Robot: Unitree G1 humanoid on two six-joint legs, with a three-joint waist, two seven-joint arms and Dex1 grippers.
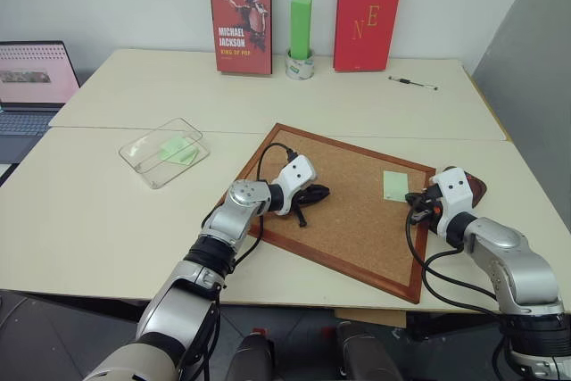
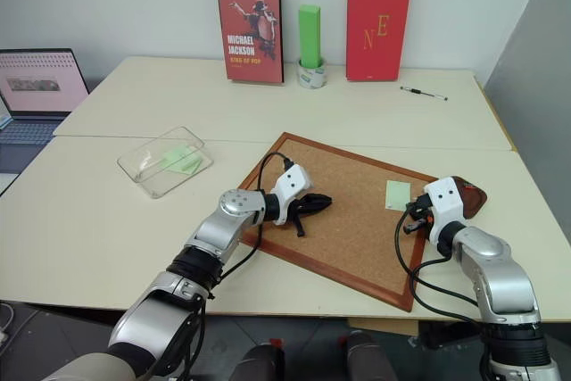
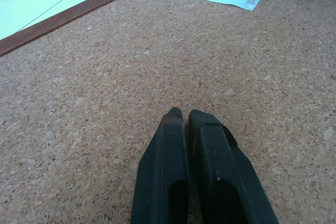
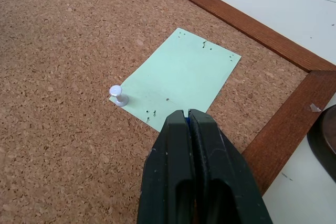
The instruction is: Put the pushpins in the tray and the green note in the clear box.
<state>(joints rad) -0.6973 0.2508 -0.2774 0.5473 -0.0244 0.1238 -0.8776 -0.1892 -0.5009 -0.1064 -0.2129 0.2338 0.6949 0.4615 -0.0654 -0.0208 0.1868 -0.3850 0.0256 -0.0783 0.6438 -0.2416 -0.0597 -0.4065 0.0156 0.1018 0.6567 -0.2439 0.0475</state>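
The green note (image 4: 181, 80) is lying flat on the right part of the corkboard (image 1: 348, 220), close to the board's right-hand frame. Its long sides are running from near to far, roughly in line with that frame. A pale pushpin (image 4: 118, 96) is standing upright in its near left corner. The right gripper (image 4: 186, 115) is hovering at the note's near edge with its fingers pressed together, and a sliver of the blue pushpin (image 4: 186, 121) is showing between the tips, so it is gripping that pin.

Just right of the board, the tray (image 1: 477, 188) is sitting on the table (image 1: 107, 220), partly hidden behind the right wrist; whether anything is lying in it cannot be told. The clear box (image 1: 143, 160) is resting well apart to the left, on the table beyond the board's left corner, its long axis slanting from near left to far right. A pale green slip (image 1: 178, 149) is lying inside it.

The left gripper (image 3: 184, 115) is hanging over the left half of the corkboard, closed and holding nothing, pointing right towards the note.

At the far edge, two red books (image 1: 239, 15) are standing upright with a bright green block (image 1: 301, 26) between them, and a pen (image 1: 412, 83) is lying to the right. A laptop (image 1: 34, 78) is sitting open at the far left.
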